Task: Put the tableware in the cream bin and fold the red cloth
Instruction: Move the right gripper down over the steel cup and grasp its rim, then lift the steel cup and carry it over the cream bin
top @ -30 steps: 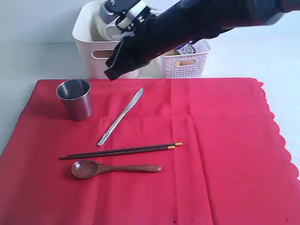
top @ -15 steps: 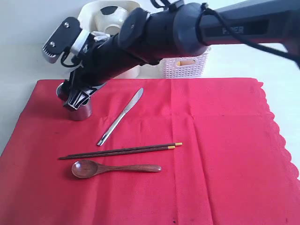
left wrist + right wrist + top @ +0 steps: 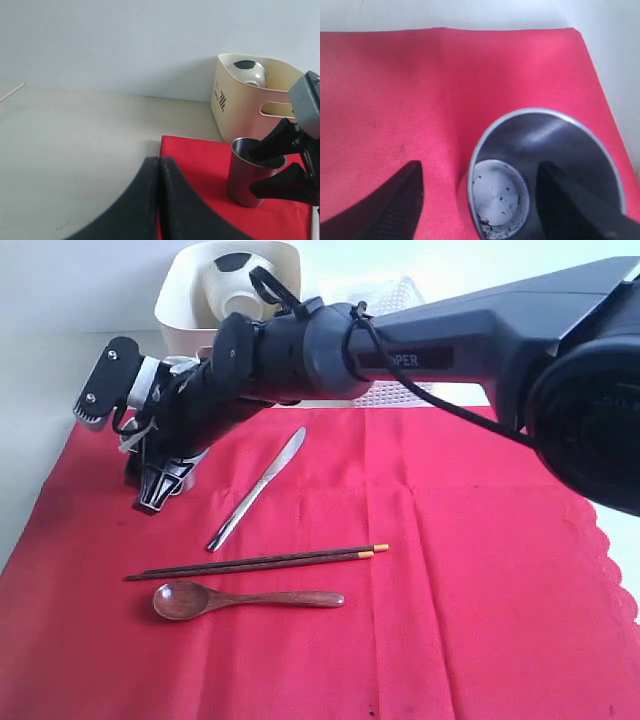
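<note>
The steel cup (image 3: 545,165) stands on the red cloth (image 3: 470,570) near its far left corner. My right gripper (image 3: 155,485) reaches across and is open at the cup, one finger (image 3: 570,205) inside it and the other finger (image 3: 395,200) outside the wall. In the exterior view the gripper hides most of the cup. The silver knife (image 3: 258,488), chopsticks (image 3: 255,562) and wooden spoon (image 3: 245,598) lie on the cloth. A pale bowl (image 3: 235,285) lies in the cream bin (image 3: 185,330). My left gripper (image 3: 160,160) is shut and empty over the bare table. The plate is out of view.
A white lattice basket (image 3: 390,395) stands right of the bin, mostly behind the right arm. The cloth's scalloped edge (image 3: 600,530) runs down the right side. Pale tabletop (image 3: 75,150) lies left of the cloth.
The right arm swung from above the bin down and left to the cup. Its fingers now straddle the cup's wall. The tableware on the cloth has not moved.
</note>
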Controlling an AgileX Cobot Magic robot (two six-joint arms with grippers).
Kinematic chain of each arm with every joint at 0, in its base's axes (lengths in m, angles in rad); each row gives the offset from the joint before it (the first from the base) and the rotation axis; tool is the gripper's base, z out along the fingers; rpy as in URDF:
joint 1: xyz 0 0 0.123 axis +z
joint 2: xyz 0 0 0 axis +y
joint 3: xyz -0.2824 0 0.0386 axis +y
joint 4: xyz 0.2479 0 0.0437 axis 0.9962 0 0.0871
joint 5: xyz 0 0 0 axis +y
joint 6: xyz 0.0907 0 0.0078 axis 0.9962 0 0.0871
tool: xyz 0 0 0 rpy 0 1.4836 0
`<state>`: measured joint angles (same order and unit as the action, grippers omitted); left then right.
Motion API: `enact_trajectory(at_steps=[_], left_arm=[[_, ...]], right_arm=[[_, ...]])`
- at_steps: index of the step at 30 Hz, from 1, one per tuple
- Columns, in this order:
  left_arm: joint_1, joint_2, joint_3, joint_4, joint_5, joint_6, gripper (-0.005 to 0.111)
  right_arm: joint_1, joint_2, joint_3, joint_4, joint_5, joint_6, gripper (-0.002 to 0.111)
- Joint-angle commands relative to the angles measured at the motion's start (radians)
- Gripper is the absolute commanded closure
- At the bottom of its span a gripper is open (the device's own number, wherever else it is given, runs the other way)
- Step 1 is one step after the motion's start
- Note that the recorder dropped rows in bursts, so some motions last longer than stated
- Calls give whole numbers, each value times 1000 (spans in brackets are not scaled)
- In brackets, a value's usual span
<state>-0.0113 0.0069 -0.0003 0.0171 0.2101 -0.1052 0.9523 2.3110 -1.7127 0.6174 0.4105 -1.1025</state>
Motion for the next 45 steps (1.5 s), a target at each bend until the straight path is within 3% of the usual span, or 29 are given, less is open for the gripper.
enact_trajectory(at_steps=[1,13,28,35,45], left_arm=[[1,-7,0,-6,-3,1,104],[1,-7,0,-6,-3,1,104],[1,-7,0,-6,-3,1,104],[1,-7,0,-6,-3,1,104],[1,-7,0,-6,-3,1,104]], right_arm=[[1,9,-11,-34,12,4,64],[1,10,-11,-34,14,4,108],[-12,-168,-11,-52,80,8,108],[-72,-259,-11,-45,-104,105,108],[-106,-157,-11,-34,-628,217,108]])
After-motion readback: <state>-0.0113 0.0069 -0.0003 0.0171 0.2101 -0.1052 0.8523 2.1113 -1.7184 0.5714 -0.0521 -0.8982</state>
